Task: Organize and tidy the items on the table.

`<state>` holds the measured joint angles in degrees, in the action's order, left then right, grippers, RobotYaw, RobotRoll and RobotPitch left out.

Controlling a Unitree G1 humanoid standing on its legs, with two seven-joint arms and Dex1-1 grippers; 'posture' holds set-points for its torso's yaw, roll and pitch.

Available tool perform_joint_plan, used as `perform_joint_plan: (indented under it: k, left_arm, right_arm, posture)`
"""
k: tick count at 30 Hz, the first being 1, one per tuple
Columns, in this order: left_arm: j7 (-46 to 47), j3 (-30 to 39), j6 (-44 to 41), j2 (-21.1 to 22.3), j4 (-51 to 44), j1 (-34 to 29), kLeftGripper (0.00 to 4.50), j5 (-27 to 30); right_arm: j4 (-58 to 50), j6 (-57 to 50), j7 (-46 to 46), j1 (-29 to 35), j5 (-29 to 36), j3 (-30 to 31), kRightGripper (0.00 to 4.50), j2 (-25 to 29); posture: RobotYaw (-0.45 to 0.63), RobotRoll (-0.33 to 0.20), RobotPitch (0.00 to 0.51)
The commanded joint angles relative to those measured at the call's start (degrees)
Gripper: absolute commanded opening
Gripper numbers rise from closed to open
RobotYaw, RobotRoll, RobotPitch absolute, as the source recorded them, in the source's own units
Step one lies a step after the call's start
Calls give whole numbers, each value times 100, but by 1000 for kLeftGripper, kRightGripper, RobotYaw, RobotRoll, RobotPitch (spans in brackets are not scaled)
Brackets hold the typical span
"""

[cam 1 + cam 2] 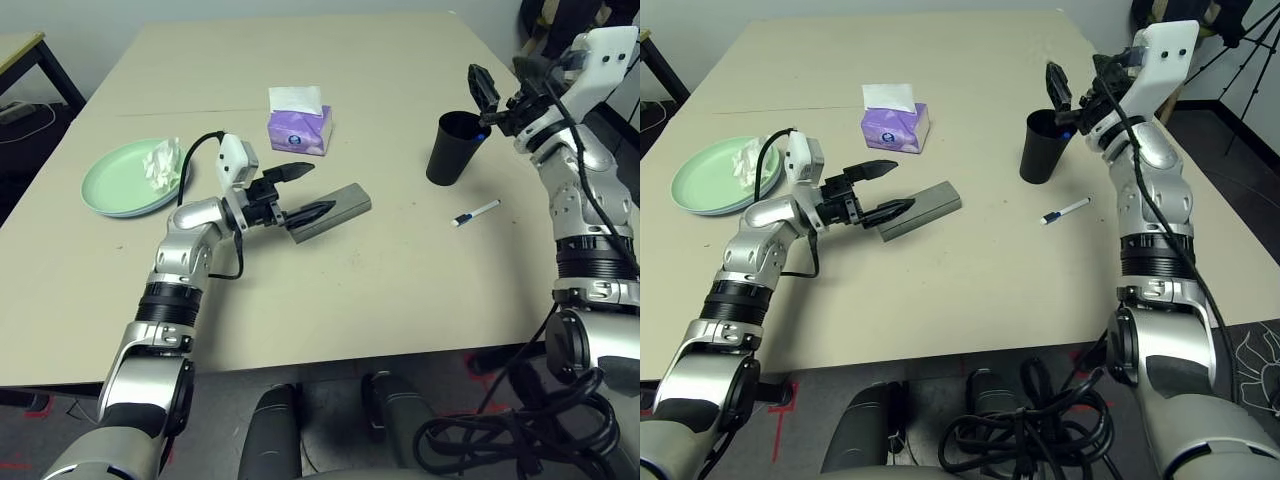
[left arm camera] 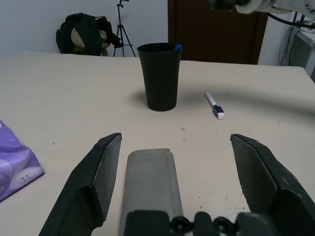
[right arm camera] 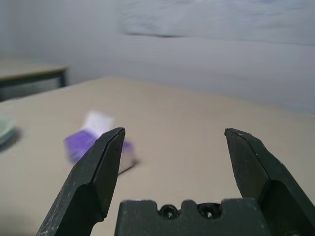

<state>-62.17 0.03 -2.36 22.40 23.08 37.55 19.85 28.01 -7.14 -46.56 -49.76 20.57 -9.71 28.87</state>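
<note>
A grey glasses case (image 1: 338, 207) lies mid-table, its near end between the spread fingers of my left gripper (image 1: 305, 190), which is open and not clamping it. In the left wrist view the case (image 2: 150, 182) sits closer to one finger than the other. At the right stands a black cup (image 1: 455, 148) with a blue-tipped object (image 2: 178, 47) poking above its rim. My right gripper (image 1: 490, 100) is moving above and to the side of the cup, open and empty. On the table in front of the cup rests a white-and-blue pen (image 1: 475, 213). A mint green plate (image 1: 115, 185) at the left holds crumpled white tissue (image 1: 162, 163).
A purple tissue box (image 1: 298, 125) stands behind the case. The beige table (image 1: 350, 300) has bare room along its front. A smaller side table (image 1: 20, 50) is at the far left. Beyond the table's right side are a dark bag (image 2: 83, 32) and a tripod (image 2: 120, 24).
</note>
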Motion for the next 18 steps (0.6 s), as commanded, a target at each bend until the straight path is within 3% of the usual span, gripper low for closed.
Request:
perform_joint_plan:
  k: [1, 9, 18]
  left_arm:
    - [96, -55, -47, -63, -274, -169, 4500, -22]
    - [347, -24, -294, -101, -900, -565, 4500, 54]
    - [624, -25, -419, -100, -1453, -898, 4500, 81]
  right_arm:
    - [410, 124, -1345, 58, -173, 430, 4470, 450]
    - [1961, 1623, -3682, -793, -1593, 1855, 4470, 1376]
    - [3630, 3804, -3937, -1769, -3061, 2739, 4470, 1449]
  posture:
    - [12, 0, 128]
    - [56, 0, 183]
    - [106, 0, 227]
